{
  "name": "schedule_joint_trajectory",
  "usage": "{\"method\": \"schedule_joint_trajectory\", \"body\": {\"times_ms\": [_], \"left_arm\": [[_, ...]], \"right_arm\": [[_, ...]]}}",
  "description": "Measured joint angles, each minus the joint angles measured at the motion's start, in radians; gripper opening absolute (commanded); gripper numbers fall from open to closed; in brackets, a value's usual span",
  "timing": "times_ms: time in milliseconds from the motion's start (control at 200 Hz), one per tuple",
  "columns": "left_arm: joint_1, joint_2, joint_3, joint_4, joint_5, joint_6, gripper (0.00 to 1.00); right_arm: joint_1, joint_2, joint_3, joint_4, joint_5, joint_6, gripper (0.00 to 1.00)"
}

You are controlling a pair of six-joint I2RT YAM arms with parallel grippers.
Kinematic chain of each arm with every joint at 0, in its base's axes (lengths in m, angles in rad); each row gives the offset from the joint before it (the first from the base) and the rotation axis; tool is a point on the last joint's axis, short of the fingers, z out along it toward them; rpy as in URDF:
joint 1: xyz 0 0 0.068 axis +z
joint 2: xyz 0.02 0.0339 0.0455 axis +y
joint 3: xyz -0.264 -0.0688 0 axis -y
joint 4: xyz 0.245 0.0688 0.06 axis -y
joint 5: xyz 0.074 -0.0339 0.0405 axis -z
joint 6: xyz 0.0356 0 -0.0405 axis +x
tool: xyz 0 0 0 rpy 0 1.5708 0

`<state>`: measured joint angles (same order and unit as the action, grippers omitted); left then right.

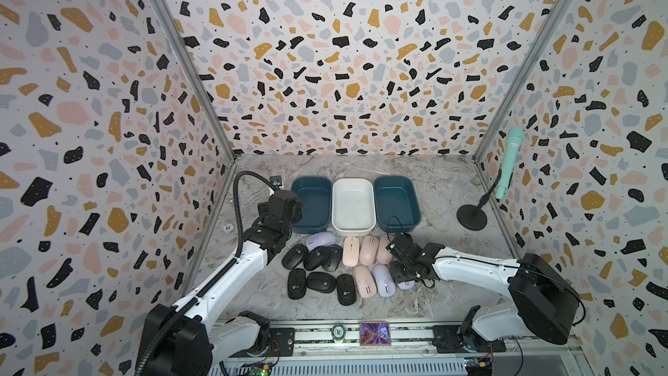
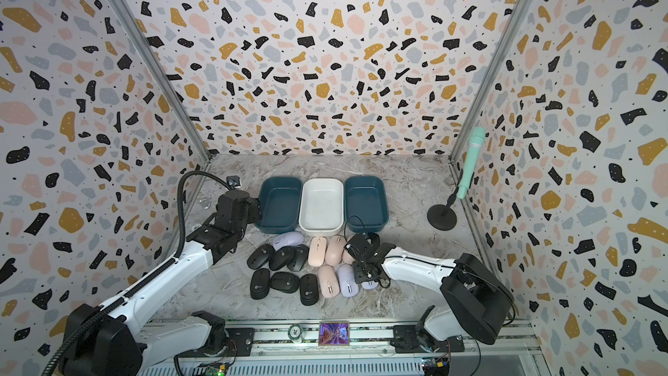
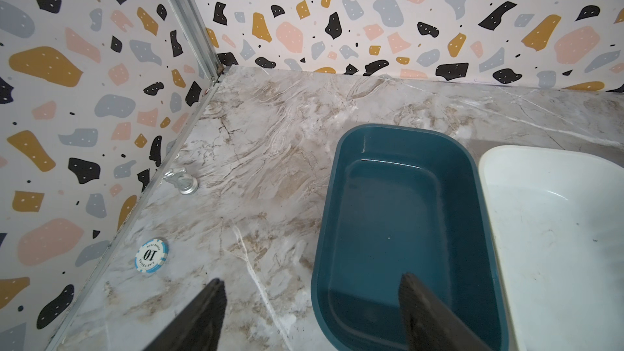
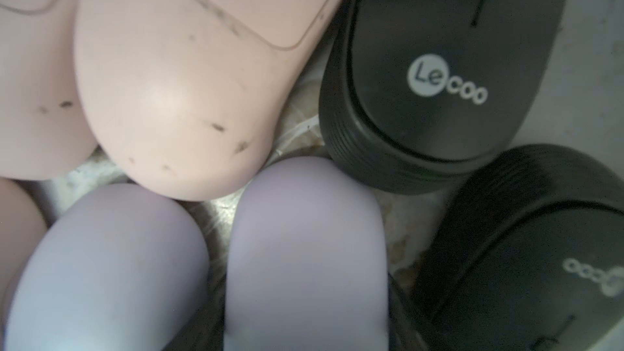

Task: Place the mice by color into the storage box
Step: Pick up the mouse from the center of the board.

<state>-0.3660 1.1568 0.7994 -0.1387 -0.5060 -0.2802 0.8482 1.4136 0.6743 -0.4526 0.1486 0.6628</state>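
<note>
Lavender mouse (image 4: 304, 248) btwn R gripper (image 4: 305, 327) jaws

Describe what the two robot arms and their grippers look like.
Both arms have white links with chunky black joint housings: left arm, right arm. A ribbed black hose runs along the left arm; a thin black wire loops above the right wrist. The left gripper has flat black fingers; the right gripper is black too.

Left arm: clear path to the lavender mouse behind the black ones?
Likely yes. The left gripper is open and empty by the left teal bin; the lavender mouse lies close by, top uncovered, though black mice crowd its near side.
</note>
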Motion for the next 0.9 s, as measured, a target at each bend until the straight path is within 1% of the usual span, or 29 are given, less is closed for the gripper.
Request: {"method": "schedule_joint_trajectory", "body": {"times_ms": [300, 531, 896], "left_arm": [[0.0, 0.0, 0.0, 0.0, 0.0, 0.0, 0.79], [0.0, 0.0, 0.0, 0.0, 0.002, 0.0, 0.77], [-0.016, 0.013, 0.004, 0.007, 0.07, 0.011, 0.77]], "right_arm": [[0.0, -0.003, 0.012, -0.033, 0.006, 0.007, 0.53], [0.001, -0.051, 0.032, -0.057, 0.025, 0.01, 0.54], [0.001, -0.082, 0.09, -0.063, 0.054, 0.014, 0.54]]}}
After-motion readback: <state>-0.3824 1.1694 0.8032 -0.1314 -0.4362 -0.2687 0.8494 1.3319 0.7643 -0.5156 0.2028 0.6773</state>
